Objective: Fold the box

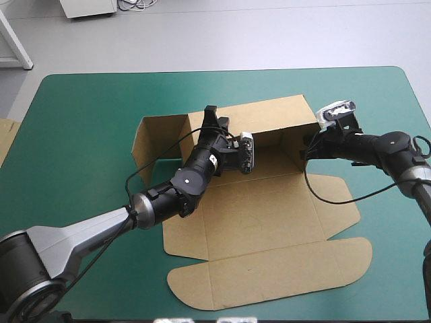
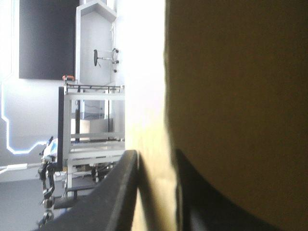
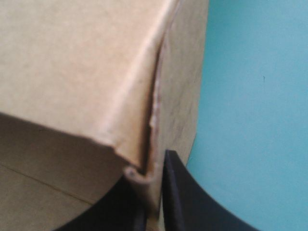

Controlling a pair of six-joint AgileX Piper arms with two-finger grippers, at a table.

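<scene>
Far wall of the box (image 1: 269, 222) raised; my left gripper (image 1: 214, 118) is letting go of it, right gripper (image 3: 155, 168) pinches it. Near panels, lid flat (most tucking left, I judge).

Brown box (image 1: 269, 229) on teal-green counter (image 1: 81, 114): far wall raised, base and lid panel flat toward near edge. Left claw (image 1: 214, 116) at far wall's top edge; right claw (image 1: 311, 140) at its right corner. More board (image 1: 4, 138) at counter's left edge.
</scene>
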